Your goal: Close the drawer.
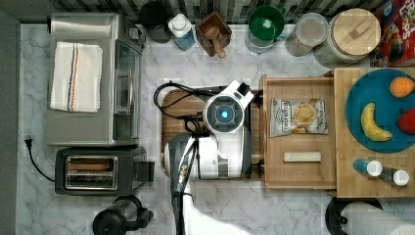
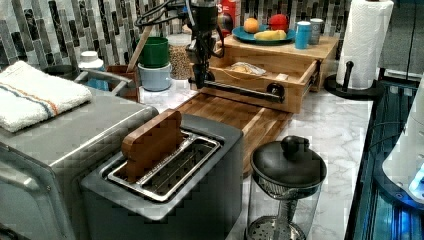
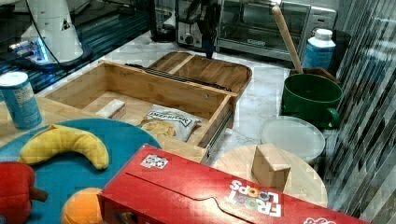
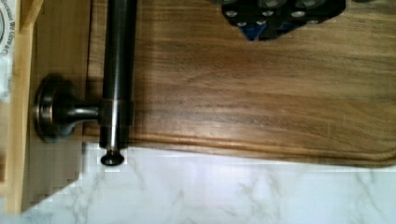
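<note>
The drawer (image 1: 299, 176) is a shallow light-wood box, pulled open, with a chip bag (image 1: 298, 116) and a small white block (image 1: 302, 156) inside. Its dark bar handle (image 4: 117, 70) lies just beside my jaws (image 2: 199, 80), over the dark board (image 2: 235, 114) on the marble desk (image 1: 235, 205). My jaws are nearly shut.
</note>
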Motion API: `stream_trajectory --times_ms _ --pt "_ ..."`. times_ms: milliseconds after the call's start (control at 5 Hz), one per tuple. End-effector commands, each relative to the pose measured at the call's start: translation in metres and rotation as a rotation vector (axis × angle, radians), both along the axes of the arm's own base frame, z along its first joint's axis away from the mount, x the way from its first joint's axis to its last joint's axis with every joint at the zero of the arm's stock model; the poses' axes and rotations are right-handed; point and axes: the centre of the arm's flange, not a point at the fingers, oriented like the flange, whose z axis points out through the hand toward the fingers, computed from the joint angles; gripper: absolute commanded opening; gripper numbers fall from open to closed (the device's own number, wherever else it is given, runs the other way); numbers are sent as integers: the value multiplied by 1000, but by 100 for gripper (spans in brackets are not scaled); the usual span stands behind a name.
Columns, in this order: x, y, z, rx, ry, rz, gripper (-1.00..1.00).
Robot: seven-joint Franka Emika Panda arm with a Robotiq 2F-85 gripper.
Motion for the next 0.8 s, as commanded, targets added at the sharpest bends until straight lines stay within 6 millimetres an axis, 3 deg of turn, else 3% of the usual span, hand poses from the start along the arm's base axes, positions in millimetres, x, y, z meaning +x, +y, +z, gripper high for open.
stream_trajectory --times_ms 200,400,800 --pt "-10 -29 -39 -74 53 73 -100" --pt "-9 -41 -41 -84 47 79 -100" --pt "-5 -93 -30 -87 40 108 -100"
